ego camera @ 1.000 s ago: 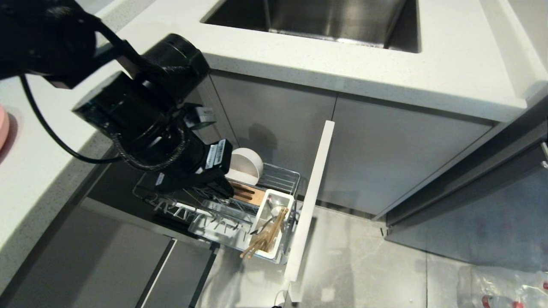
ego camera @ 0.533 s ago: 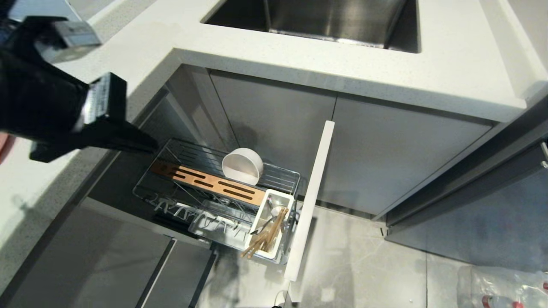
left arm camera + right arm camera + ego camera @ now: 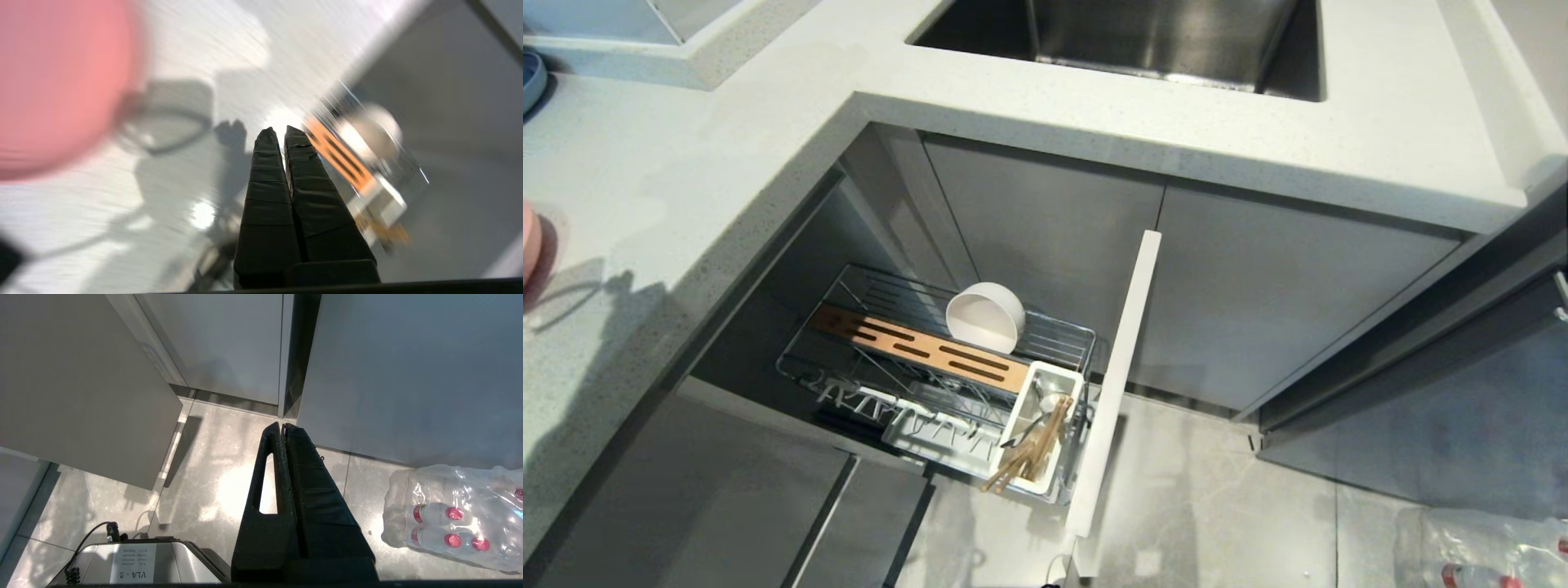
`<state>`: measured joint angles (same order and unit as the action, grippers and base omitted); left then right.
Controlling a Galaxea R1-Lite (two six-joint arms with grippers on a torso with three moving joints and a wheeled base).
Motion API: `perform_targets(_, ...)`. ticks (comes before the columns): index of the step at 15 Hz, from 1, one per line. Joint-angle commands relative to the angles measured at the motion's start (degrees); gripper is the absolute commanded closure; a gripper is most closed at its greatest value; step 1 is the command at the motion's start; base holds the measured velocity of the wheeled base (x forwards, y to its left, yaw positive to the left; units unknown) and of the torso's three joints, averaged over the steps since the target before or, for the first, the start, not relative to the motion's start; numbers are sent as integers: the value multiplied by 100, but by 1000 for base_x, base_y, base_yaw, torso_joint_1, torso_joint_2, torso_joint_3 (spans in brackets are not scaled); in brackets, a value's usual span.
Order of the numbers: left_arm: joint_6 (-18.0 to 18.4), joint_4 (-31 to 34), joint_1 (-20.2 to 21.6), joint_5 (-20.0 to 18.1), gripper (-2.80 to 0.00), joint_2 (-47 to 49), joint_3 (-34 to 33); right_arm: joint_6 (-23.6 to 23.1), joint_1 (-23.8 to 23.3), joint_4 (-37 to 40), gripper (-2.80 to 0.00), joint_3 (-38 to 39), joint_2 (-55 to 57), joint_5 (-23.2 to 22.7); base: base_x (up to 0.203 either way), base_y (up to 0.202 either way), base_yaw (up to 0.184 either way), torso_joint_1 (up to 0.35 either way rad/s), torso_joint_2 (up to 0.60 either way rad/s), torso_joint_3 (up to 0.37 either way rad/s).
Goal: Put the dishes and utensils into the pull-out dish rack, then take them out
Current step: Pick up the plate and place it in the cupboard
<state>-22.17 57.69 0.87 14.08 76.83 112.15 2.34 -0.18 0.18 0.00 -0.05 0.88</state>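
Left pincer (image 3: 277,132) withdrawn; plate (image 3: 61,81) beside, apart.

Black tapered claw (image 3: 278,130) fingers (image 3: 267,204)

The left gripper (image 3: 277,131) is held above the counter, near its edge, with the two black fingers (image 3: 265,192) pressed together and nothing between them. The right gripper (image 3: 282,426) is pointed down toward the floor, its fingers (image 3: 302,486) likewise closed and empty. Neither arm is seen from the head.
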Motion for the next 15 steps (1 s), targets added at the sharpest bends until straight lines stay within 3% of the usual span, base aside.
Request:
perform_targets(1,122,-105,679,14,0,-65,0,3,1,-1,0,9,5,0,0,0,0,0,0,0)
perform_targets(4,439,-626,1612,22,0,356,0,3,1,-1,0,9,5,0,0,0,0,0,0,0)
perform_targets(8,365,-796,1891,40,0,954,0,3,1,-1,0,9,5,0,0,0,0,0,0,0)
perform_targets(9,274,-803,1956,113,-280,1032,0,3,1,-1,0,9,5,0,0,0,0,0,0,0)
perform_targets(15,164,-935,1996,166,-280,1356,0,3,1,-1,0,9,5,0,0,0,0,0,0,0)
